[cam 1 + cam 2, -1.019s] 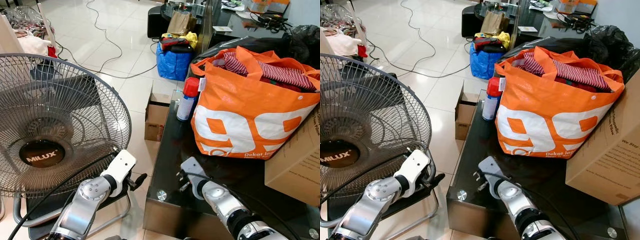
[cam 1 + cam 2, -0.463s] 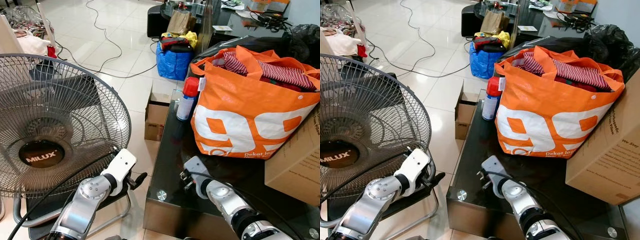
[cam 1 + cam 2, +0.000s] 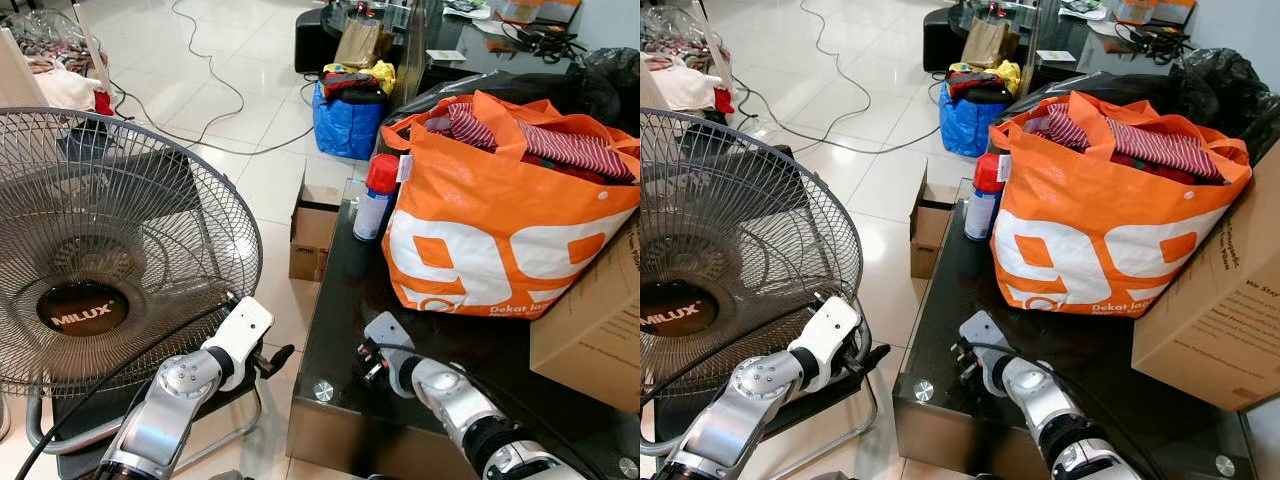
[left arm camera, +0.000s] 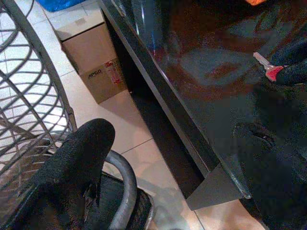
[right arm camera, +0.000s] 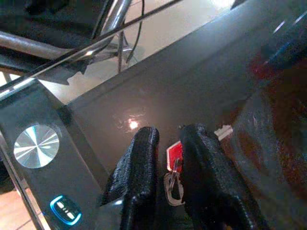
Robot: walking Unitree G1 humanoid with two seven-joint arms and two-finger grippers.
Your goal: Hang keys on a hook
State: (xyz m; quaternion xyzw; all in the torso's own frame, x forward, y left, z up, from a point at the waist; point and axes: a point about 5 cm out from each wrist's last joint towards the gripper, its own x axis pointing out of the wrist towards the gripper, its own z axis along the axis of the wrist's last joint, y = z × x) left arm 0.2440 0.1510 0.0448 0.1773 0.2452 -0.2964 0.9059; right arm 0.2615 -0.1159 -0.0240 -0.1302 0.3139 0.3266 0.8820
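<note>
Right gripper (image 5: 165, 158) open over red-tagged silver keys (image 5: 173, 155) | above dark glass surface (image 5: 201, 100) | left gripper (image 3: 277, 360) idle, fingers unclear

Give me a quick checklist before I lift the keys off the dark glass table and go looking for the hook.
1. Red-tagged keys between the right gripper fingers: ok, the tag sits in the gap.
2. Fingers fully shut on the keys: not yet; the metal clip still lies loose between them.
3. Right gripper over the dark glass table near its front corner: ok.
4. Lift path clear of the orange shopping bag and red-capped spray can: ok, both stand farther back.
5. Left gripper out of the way: ok, it hangs off the table beside the grey wire fan.
6. Hook located: not ok.
</note>
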